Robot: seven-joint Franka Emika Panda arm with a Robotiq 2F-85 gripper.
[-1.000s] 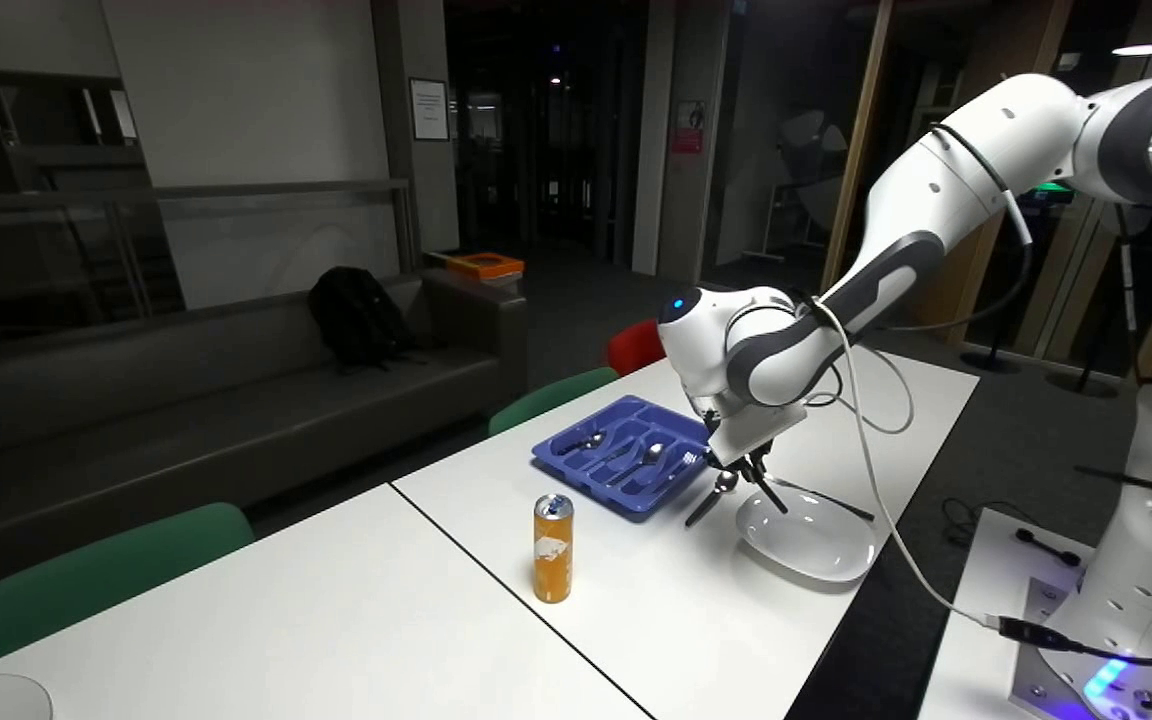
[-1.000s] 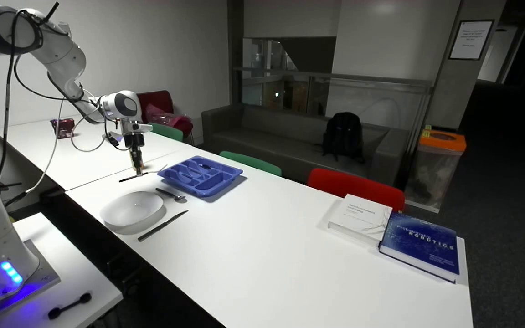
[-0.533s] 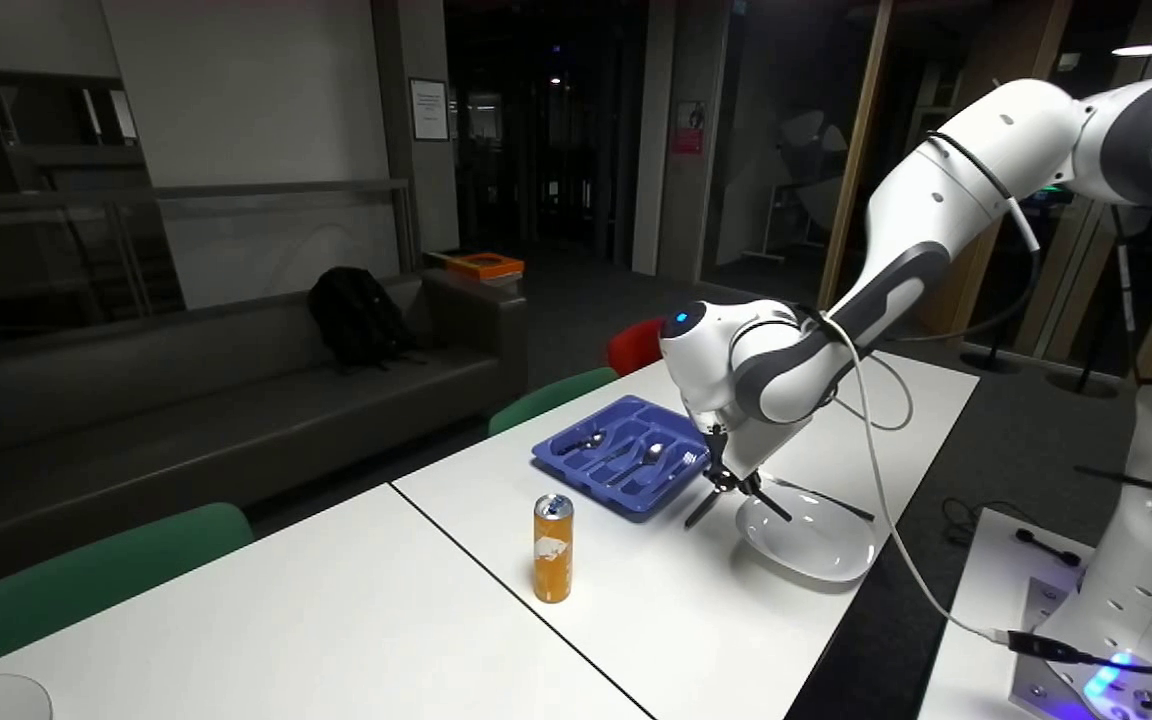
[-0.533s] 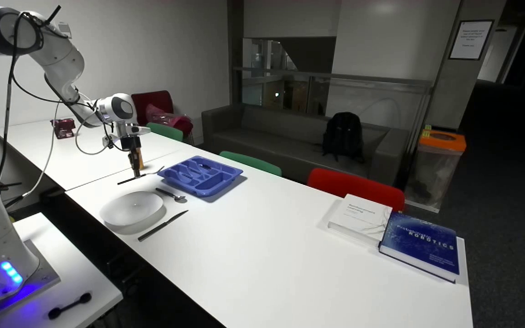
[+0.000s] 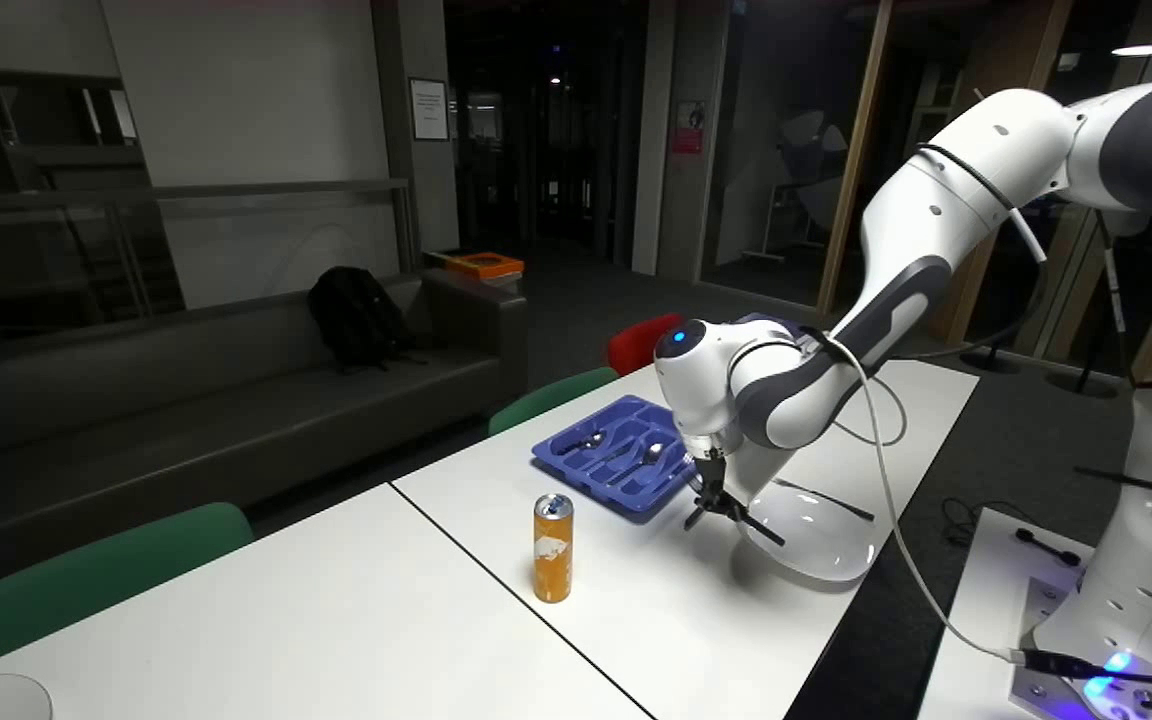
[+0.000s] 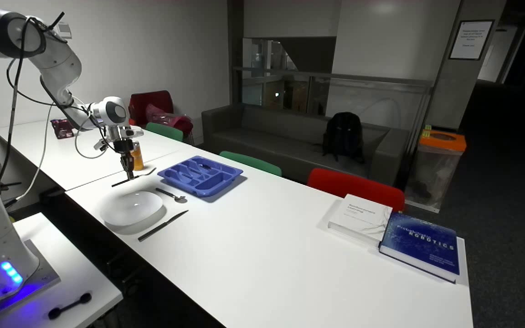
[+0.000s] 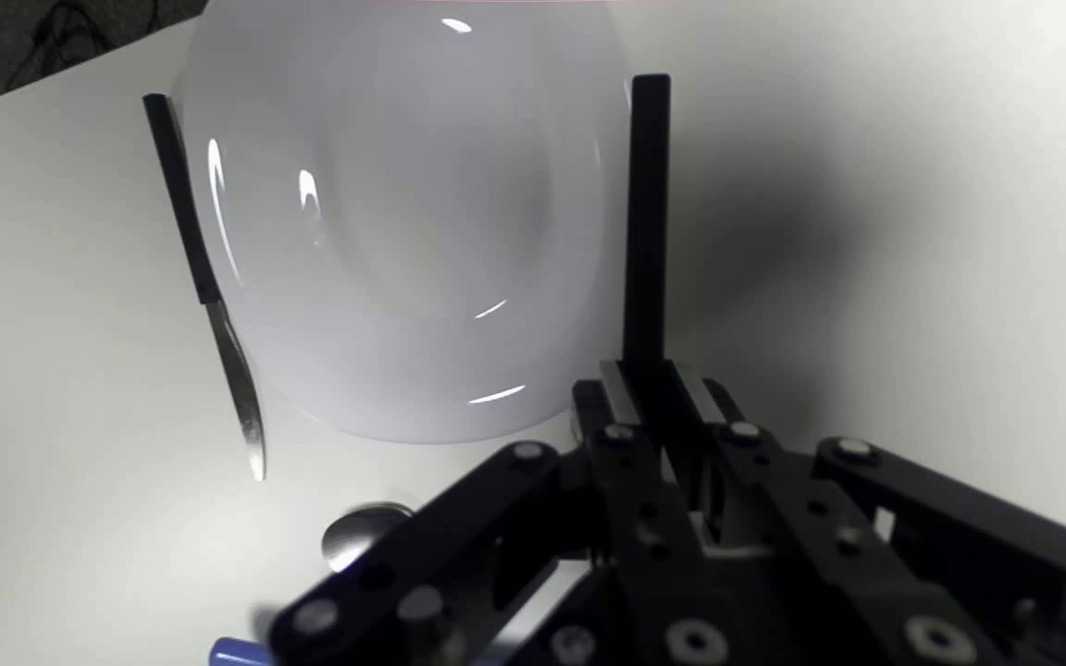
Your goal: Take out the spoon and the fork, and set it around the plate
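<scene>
The tool (image 7: 651, 393) pinches what looks like a fork (image 7: 648, 222) above the desk (image 6: 290, 255), close to the plate (image 7: 422, 213); a knife (image 7: 206, 289) and a spoon (image 6: 170, 195) lie nearby.

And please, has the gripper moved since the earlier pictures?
Yes. In an exterior view, the gripper has shifted left across the picture; the orange can, mostly hidden behind it before, is now largely uncovered.

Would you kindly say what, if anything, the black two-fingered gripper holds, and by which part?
A slim black-handled metal fork; the gripper pinches its handle, apparently toward the metal end.
</scene>
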